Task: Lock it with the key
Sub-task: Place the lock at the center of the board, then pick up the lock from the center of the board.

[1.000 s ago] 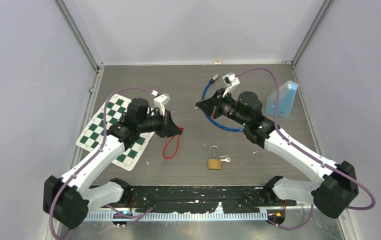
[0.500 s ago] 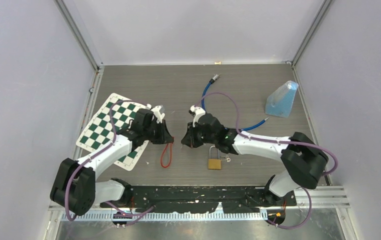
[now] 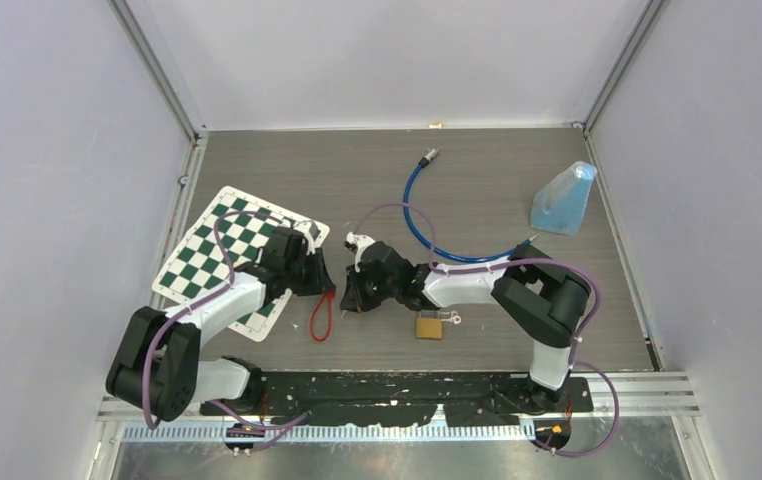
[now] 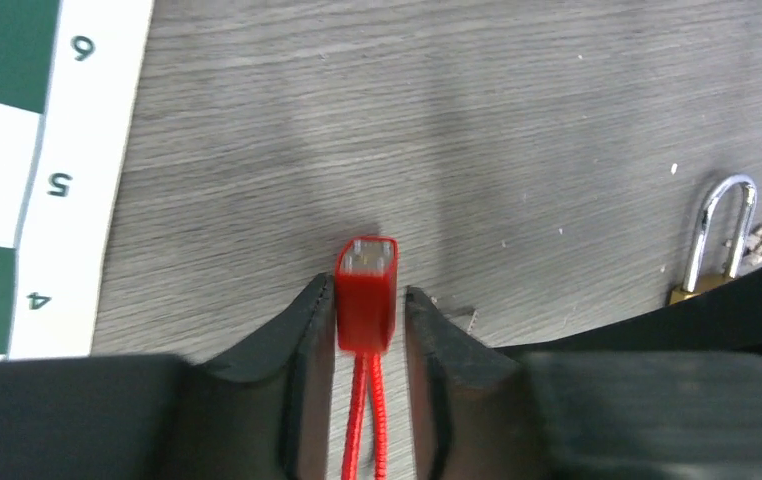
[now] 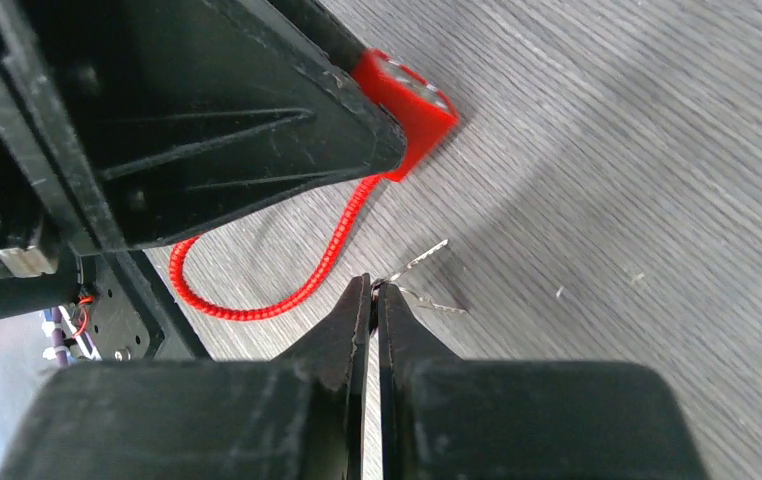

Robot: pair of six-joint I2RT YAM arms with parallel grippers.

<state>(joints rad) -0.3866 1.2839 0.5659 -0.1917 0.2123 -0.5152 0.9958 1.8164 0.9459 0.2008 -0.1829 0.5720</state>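
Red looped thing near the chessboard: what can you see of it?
It looks like a small cable lock: a boxy red plastic body with a pale end face and a ribbed red cord looping out and back. The cord trails on the grey wood-grain table. The body sits between the left gripper's two black fingers; whether they grip it is unclear.

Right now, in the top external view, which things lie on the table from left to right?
Chessboard mat, red cable loop, brass padlock, pale blue pyramid. Blue cable left out: its left-to-right span overlaps the padlock's.
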